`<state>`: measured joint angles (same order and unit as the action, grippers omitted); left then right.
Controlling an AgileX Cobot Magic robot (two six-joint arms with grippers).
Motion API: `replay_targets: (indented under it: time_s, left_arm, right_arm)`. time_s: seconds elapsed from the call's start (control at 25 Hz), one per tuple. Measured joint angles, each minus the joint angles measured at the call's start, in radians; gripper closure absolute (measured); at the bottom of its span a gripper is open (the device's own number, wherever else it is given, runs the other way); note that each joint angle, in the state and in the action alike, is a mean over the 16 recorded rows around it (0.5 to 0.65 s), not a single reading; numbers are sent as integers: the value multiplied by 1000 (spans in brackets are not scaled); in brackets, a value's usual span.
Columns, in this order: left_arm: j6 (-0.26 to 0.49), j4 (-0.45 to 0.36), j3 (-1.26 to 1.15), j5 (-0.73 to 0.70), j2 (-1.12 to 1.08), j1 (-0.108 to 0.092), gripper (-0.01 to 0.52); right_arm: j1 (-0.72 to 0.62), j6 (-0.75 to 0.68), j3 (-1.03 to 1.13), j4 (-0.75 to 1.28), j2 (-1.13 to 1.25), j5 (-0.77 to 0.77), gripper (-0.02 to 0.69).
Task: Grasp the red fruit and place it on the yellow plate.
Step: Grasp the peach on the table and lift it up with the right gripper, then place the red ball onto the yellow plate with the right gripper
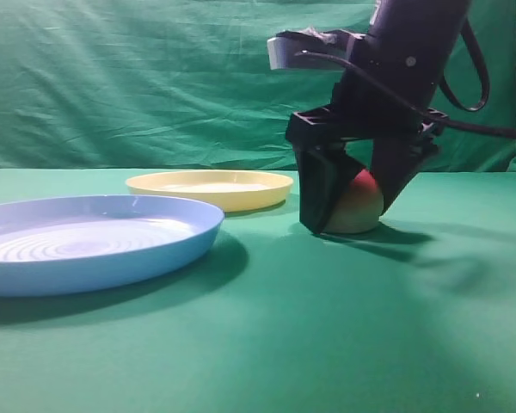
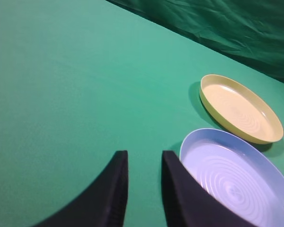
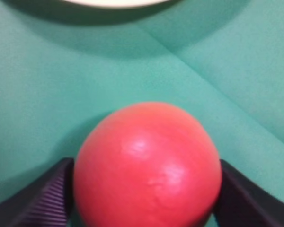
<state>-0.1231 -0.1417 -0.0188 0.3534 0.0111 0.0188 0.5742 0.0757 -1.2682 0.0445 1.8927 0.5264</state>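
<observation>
The red fruit [image 1: 359, 211] rests on the green cloth, red on top and pale yellow-green low down. My right gripper [image 1: 351, 219] comes down over it, one black finger against each side. In the right wrist view the red fruit [image 3: 146, 156] fills the space between the fingers of the right gripper [image 3: 146, 171], which is shut on it. The yellow plate [image 1: 211, 185] lies empty just left of the fruit and a little farther back; its edge [image 3: 116, 2] shows at the top of the right wrist view. My left gripper [image 2: 143, 156] hangs open over bare cloth, holding nothing.
A larger light blue plate [image 1: 95, 258] with concentric ridges lies at the front left, next to the yellow plate [image 2: 239, 109]. In the left wrist view the blue plate [image 2: 236, 175] is partly behind the right-hand finger. A green backdrop closes off the back.
</observation>
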Motion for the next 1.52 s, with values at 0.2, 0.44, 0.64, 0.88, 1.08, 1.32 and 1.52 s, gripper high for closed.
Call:
replay_targets:
  time_s: [0.2, 0.44, 0.64, 0.88, 1.08, 1.32, 1.52]
  left_arm:
    - [0, 0, 0, 0, 0, 0, 357]
    - [0, 0, 0, 0, 0, 0, 357]
    - [0, 0, 0, 0, 0, 0, 357]
    - [0, 0, 0, 0, 0, 0, 357]
    - [0, 0, 0, 0, 0, 0, 357]
    - [0, 0, 0, 0, 0, 0, 357]
    - [0, 0, 0, 0, 0, 0, 357]
  right_arm:
    - [20, 1, -146, -2, 38, 8, 454]
    - [43, 4, -314, -4, 135, -14, 445]
    - [49, 9, -402, -5, 231, -29, 349]
    - [49, 15, -454, 1, 295, 0, 186]
    - [49, 15, -490, 17, 271, 84, 91]
    - [49, 4, -555, 37, 157, 276, 226]
    - [49, -16, -595, 42, 9, 461, 428]
